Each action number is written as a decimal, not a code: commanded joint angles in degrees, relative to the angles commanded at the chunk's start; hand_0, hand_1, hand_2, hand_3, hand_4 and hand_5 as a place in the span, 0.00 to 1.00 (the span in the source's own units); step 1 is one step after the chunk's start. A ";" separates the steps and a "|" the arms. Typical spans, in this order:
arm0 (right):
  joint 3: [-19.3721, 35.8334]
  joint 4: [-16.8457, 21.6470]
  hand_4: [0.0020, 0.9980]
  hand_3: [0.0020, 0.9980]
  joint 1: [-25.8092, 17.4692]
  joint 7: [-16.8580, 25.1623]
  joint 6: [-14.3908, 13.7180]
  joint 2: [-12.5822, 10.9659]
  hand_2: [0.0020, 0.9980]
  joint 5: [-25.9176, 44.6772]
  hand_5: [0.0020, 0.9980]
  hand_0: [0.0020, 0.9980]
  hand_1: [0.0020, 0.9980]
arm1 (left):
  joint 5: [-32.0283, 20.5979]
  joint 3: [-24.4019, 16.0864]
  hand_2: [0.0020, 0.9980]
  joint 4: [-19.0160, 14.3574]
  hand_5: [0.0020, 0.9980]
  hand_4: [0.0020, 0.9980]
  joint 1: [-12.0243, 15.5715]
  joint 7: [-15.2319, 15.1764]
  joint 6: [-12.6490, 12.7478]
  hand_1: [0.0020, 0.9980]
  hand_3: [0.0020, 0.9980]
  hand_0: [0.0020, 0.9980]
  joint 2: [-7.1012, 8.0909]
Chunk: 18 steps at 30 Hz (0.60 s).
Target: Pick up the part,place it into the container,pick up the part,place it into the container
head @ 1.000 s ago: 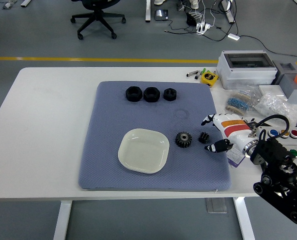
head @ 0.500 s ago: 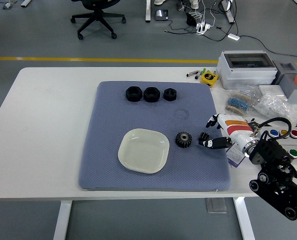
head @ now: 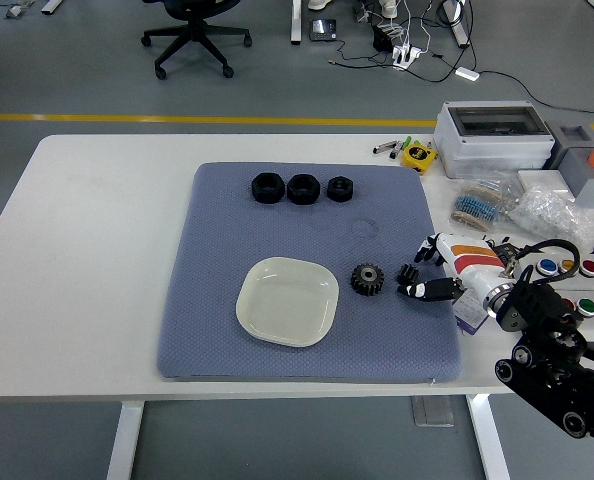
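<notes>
Right hand (head: 439,270) reaches in over the blue mat (head: 277,210), fingers spread either side of the small black gear (head: 408,274), not closed on it. Larger gear (head: 366,279) lies just beside the empty cream dish (head: 287,301). Three black nuts (head: 301,188) sit in a row near the mat's far edge.

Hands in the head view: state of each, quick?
Left hand: not in view.
Right hand: fingers spread around the small black gear on the blue mat; a closed grasp cannot be told.

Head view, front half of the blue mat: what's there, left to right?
Cream square dish → larger black toothed gear → smaller black gear → robot's right hand, fingers open beside the smaller gear.
</notes>
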 joint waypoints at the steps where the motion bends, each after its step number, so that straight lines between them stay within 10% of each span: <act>1: -0.09 -0.24 0.99 0.54 0.02 0.06 -0.21 0.08 0.58 0.19 0.51 0.42 0.51 | -0.01 0.05 0.59 0.00 0.64 0.66 0.00 0.01 -0.02 0.57 0.63 0.54 0.00; 18: -2.03 -2.30 0.90 0.53 -0.24 1.79 -5.60 1.56 0.48 3.54 0.70 0.28 0.36 | 1.94 -1.31 0.59 0.00 0.64 0.66 -0.25 0.47 -0.29 0.57 0.63 0.54 -0.22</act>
